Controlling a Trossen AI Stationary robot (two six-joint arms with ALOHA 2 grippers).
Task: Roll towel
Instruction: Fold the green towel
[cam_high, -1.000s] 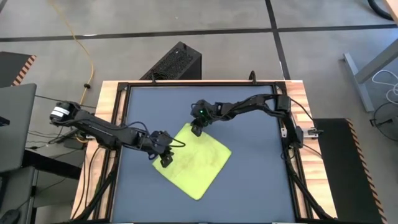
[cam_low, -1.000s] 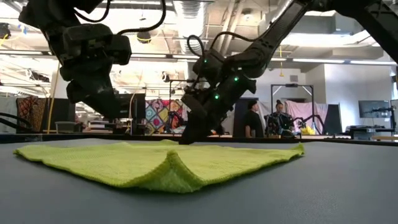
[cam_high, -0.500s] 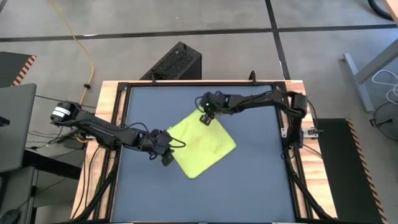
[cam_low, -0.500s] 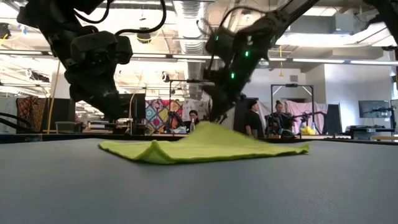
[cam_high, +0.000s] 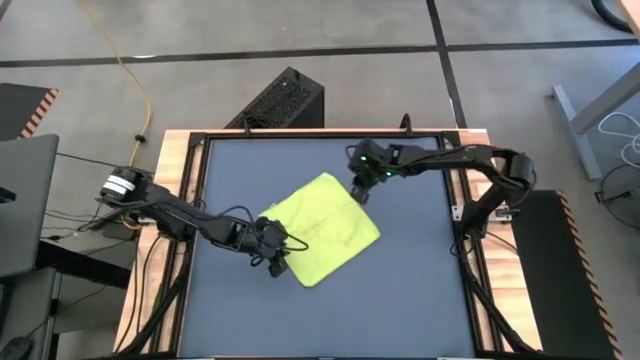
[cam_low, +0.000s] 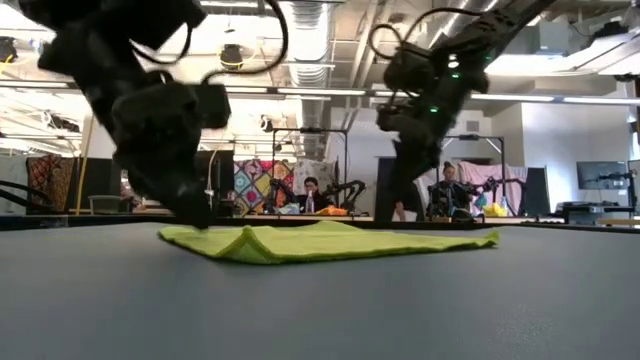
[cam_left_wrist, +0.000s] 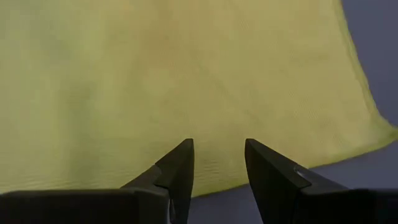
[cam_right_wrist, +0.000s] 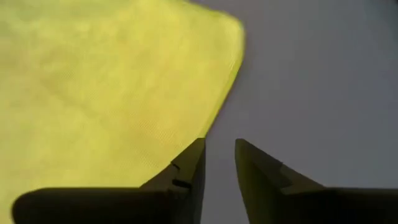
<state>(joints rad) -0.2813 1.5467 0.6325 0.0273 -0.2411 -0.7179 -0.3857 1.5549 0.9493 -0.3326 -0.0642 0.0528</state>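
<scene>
- The towel (cam_high: 318, 230) lies flat near the middle of the dark counter (cam_high: 420, 290) in the high view, spread out in a tilted four-sided shape with one corner toward the lower edge of the frame.
- In the low view the towel (cam_low: 320, 243) is a low, flat strip across the center, with a small raised fold left of its middle.
- The left gripper (cam_high: 277, 262) sits at the towel's lower left edge in the high view, low over the counter.
- In the left wrist view its jaws stand apart with a clear gap, the towel (cam_left_wrist: 186, 81) filling most of the frame beyond them; nothing is between them.
- The right gripper (cam_high: 360, 188) is at the towel's upper right edge in the high view, its arm reaching in from the right side of the frame.
- In the right wrist view its jaws are slightly apart and empty, just beside the towel's edge (cam_right_wrist: 112, 93), with bare counter (cam_right_wrist: 311, 74) on the other side.
- People (cam_low: 447, 190) stand in the room behind the counter in the low view.
</scene>
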